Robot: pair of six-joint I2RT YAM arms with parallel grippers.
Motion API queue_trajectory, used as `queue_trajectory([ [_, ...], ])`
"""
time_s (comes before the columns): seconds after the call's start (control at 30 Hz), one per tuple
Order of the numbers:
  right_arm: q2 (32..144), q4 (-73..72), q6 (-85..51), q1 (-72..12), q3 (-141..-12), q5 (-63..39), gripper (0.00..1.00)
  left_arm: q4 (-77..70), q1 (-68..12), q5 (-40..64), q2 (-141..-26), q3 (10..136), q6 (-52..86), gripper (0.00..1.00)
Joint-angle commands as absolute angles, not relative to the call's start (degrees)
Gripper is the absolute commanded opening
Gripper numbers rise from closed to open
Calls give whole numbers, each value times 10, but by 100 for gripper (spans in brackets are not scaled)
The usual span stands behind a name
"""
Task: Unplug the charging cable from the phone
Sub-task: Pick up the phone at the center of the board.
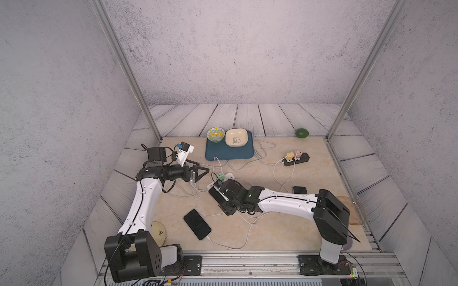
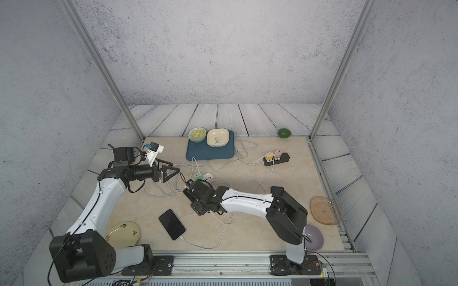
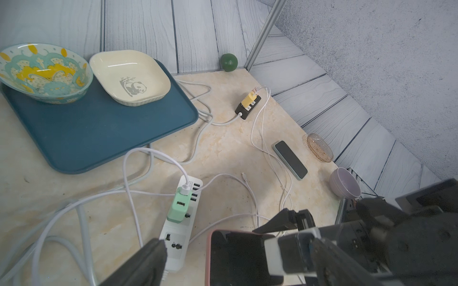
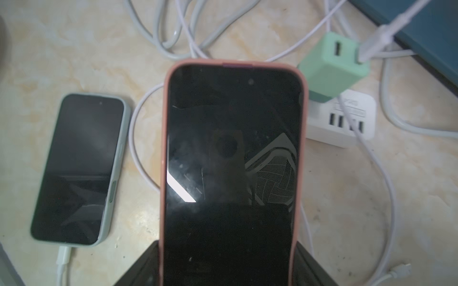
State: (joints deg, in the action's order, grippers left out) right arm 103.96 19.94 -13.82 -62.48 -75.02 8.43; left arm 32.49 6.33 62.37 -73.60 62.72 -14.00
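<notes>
Crowded at mid-desk by white power strip [image 1: 230,176], mint-green charger cube [image 1: 220,177], tangled white cables [image 4: 171,53] and pink-cased phone [image 4: 233,158] clamped in the right end effector [image 4: 226,247]. Blocked at the back by dark blue plastic tray [image 1: 228,154]. Barred across the right by the white right arm [image 1: 285,200]. Open over bare marble-patterned desk [image 1: 277,232] beside mint-cased phone [image 1: 197,224], apart from one thin cable loop [image 1: 234,248].

Tray [image 1: 229,153] sits at the back of the worktop [image 1: 272,235], power strip [image 1: 230,176] just before it; phone [image 4: 233,173] beside the strip, second phone [image 4: 79,168] to its left, nearer the front.
</notes>
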Motion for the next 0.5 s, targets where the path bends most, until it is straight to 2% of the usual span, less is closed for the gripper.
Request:
queue_trajectory([
  [0.0, 993, 140, -174, -588, -712, 47, 50, 326, 68, 649, -730, 629, -139, 98],
  [0.23, 910, -21, -276, -503, -594, -89, 46, 332, 66, 676, -734, 630, -140, 98],
  [0.47, 858, -232, -356, -464, -486, -182, 46, 336, 56, 709, -739, 630, -138, 98],
])
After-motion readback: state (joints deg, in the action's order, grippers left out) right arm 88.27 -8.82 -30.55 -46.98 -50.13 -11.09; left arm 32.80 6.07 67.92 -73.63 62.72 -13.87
